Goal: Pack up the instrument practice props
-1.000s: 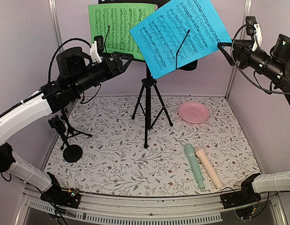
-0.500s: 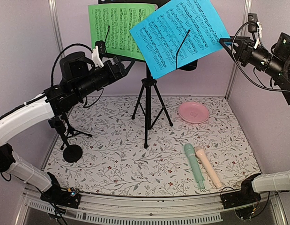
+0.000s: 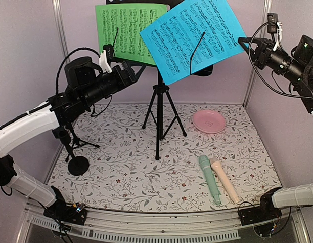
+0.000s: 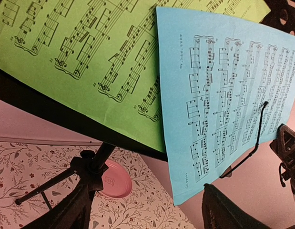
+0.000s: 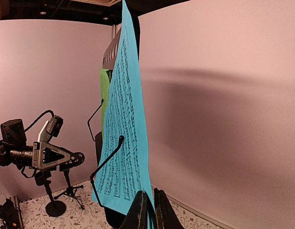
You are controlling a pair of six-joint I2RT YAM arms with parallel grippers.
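Note:
A green sheet-music page and a blue one lean on the black music desk with tripod; a wire arm holds the blue page. My right gripper is shut on the blue page's right edge, the paper pinched between its fingertips. My left gripper hangs open just left of the desk, below the green page, holding nothing. Mint-green and pale-pink toy microphones lie side by side at the front right. Small black mic supports stand at the left.
A round pink dish sits on the floral mat behind the microphones, right of the tripod legs. Pale walls and metal posts close in the back and sides. The left arm's cable loops above its wrist.
The right gripper has closed from open onto the blue page's right edge. The left gripper stayed essentially in place and stayed open.

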